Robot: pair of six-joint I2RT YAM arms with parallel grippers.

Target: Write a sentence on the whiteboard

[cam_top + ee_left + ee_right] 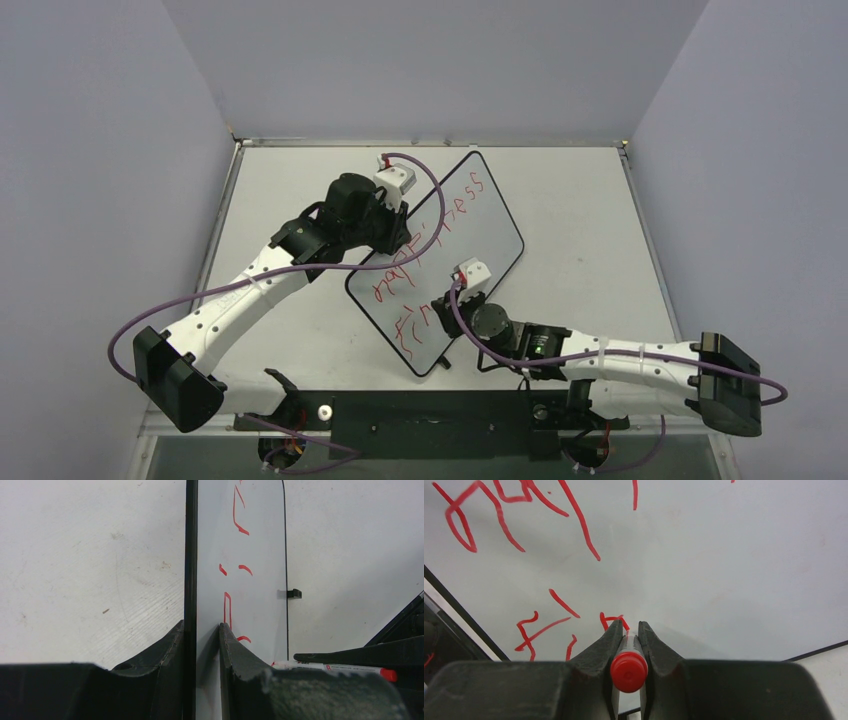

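The sentence (455, 212) is showing in thin red strokes on the board (492, 245). An upper line reading roughly "happiness" is running along the board's length. Below it, a second line is standing unfinished at about "fin", close to the board's near end. The board is lying slantwise in the middle of the table (590, 200), with one short end pointing toward the far wall and the other toward the arm bases. A small black clip (295, 593) is sticking out from its right long edge.

The marker (629, 671) is pointing at the board just beside the last red strokes of the second line. Its tip is hiding between the fingers, so I cannot tell whether it is touching the surface. The right gripper (628, 626) is squeezing the marker's barrel, jaws drawn tight around it, with the red end cap facing the wrist camera. This gripper is hanging over the near end of the board.

The left gripper (201, 625) is pinching the board's left long edge, the one opposite the clip. One finger is pressing on each face and the black rim is running up between them. The left arm is reaching in from the near left, and the right arm is coming in low from the near right
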